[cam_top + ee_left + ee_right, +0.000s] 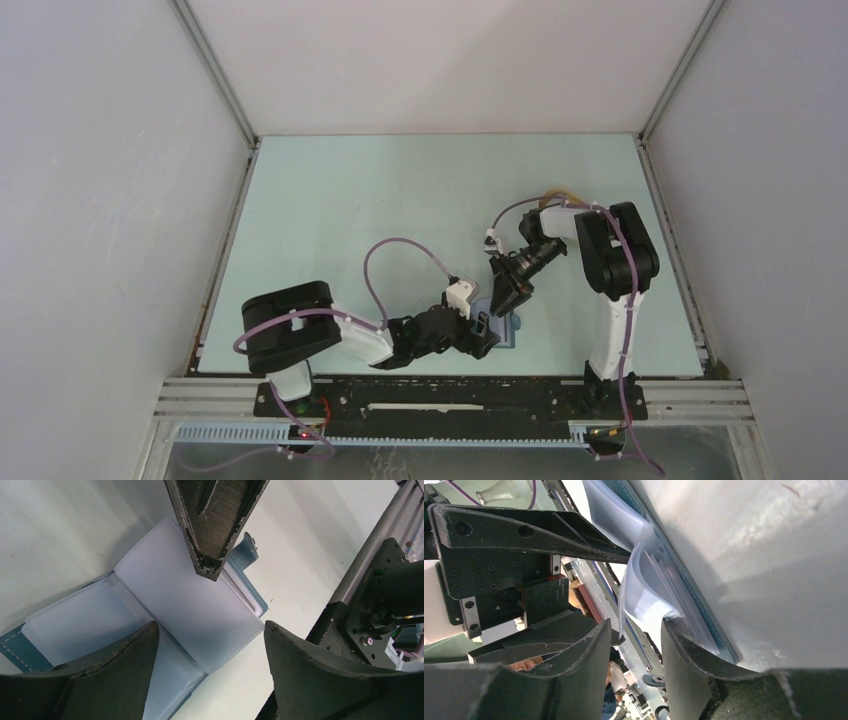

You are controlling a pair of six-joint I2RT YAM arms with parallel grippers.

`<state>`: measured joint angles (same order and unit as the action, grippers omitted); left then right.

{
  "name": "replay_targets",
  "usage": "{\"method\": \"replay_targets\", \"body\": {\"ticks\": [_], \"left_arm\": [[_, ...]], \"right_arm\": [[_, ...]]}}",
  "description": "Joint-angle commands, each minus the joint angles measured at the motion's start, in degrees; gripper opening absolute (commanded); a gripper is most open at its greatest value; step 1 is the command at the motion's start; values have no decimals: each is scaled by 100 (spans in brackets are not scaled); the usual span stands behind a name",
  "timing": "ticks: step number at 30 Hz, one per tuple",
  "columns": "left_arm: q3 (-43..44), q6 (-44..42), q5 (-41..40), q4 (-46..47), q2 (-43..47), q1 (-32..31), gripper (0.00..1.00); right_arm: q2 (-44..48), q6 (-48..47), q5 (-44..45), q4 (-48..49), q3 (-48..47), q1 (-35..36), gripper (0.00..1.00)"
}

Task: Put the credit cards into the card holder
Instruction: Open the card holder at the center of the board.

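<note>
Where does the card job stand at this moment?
Done: the card holder lies open, clear sleeves fanned. In hand: the right gripper is at the sleeve edges while the left gripper hovers open above. Left: no loose credit cards show, and whether any sit in the sleeves cannot be told.

Teal card holder [190,615] — open, flat

1 card holder [200,615], 1 left gripper [210,630], 1 right gripper [635,625], 1 table [400,200]
</note>
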<state>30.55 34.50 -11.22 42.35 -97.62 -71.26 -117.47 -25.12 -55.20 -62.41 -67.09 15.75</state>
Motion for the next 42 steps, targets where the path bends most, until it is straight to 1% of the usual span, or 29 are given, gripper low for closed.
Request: {"method": "replay_targets", "body": {"ticks": [1,7,10,12,15,19,23,26,30,32,35,42], "left_arm": [[214,-27,-9,-118,-115,-30,83],[311,49,-192,-362,-144,-32,82],[415,112,-337,-637,-174,-33,78],[474,170,-432,-786,-195,-28,71],[495,267,-597,-938,-179,-28,63],[451,382,-773,-1039,-131,-28,48],[379,480,-853,-1036,-75,-4,42],[305,528,-829,-961,-43,20,40],[123,603,-661,-624,-20,97,40],[67,631,-570,-497,-37,144,40],[57,629,-505,-450,-52,165,40],[39,620,-469,-385,-64,165,40]], "right_arm": [[-65,96,-429,172,-186,85,50],[-146,224,-470,241,-191,179,50],[-174,247,-509,247,-195,209,50],[-179,236,-563,247,-195,218,50],[-128,188,-614,206,-206,195,50],[21,95,-615,142,-242,106,50],[473,8,-442,106,-261,-111,50],[969,-69,-209,132,-193,-303,50],[1464,-203,452,283,126,-362,51],[1332,-242,541,152,190,-372,51],[893,-314,486,-15,170,-371,50],[442,-279,514,-56,49,-232,50]]}}
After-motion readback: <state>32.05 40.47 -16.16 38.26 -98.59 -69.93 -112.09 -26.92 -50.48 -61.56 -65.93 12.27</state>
